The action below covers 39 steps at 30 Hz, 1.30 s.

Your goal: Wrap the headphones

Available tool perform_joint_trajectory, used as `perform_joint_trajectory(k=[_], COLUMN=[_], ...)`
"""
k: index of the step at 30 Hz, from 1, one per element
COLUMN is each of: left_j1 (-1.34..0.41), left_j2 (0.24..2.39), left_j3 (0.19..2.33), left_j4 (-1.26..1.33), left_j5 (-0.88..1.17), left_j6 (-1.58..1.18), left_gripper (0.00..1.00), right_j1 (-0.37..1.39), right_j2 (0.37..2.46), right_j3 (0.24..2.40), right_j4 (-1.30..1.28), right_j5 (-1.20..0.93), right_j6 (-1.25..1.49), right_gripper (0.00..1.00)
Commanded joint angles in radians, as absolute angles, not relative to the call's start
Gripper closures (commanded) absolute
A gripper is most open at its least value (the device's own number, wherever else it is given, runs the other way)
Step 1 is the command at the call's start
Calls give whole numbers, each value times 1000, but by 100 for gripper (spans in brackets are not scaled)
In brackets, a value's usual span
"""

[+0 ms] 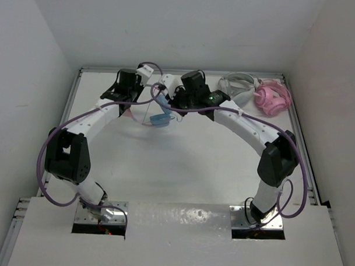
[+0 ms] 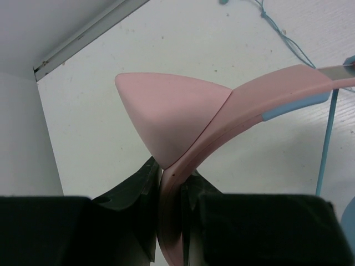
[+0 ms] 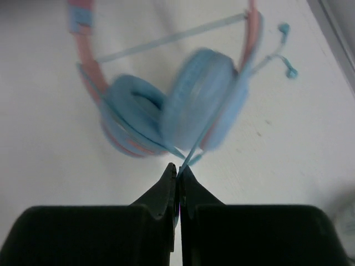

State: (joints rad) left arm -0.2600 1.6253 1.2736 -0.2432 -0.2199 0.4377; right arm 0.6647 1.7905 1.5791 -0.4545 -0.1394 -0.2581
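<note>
headphones point(image 1: 160, 119) at the far middle of the table point(image 1: 182, 168): left gripper point(image 2: 169, 185) clenched on the pink headband point(image 2: 233, 119), right gripper point(image 3: 177, 169) pinching the cable point(image 3: 194, 147); advise winding under light tension, headband steady.

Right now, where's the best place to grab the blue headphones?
The thin pink headband, beside the ear bump. Come from its edge, one finger inside the arch, one outside, like the left end effector. The ear cups look too fat.
</note>
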Motion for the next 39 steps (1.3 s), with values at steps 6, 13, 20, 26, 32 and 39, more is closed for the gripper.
perform_joint_trajectory(k=[6,13,20,26,32,39], left_j1=[-224,-190,-134,-87,-81,-77], left_j2=[1592,1600,1565,1534,1532,1545], left_j3=[1304,1356,1384,1420,1430,1417], left_j4=[-95,-163,-129,-74,-107,-167], left_j5=[-305,-130,-182,-285,-183,-29], left_j6=[284,147,121,215,166,68], left_gripper=[100,100,100,100,100,100], right_j1=[813,815,813,813,822,873], right_j2=[1720,1693,1690,1674,1693,1836], right_j3=[1511,1293,1307,1406,1381,1426], right_j4=[-148,314,247,-221,32,317], right_j5=[-503,-422,-447,-33,-375,-397], right_j6=[160,589,668,349,428,505], right_gripper=[100,100,97,98,100,100])
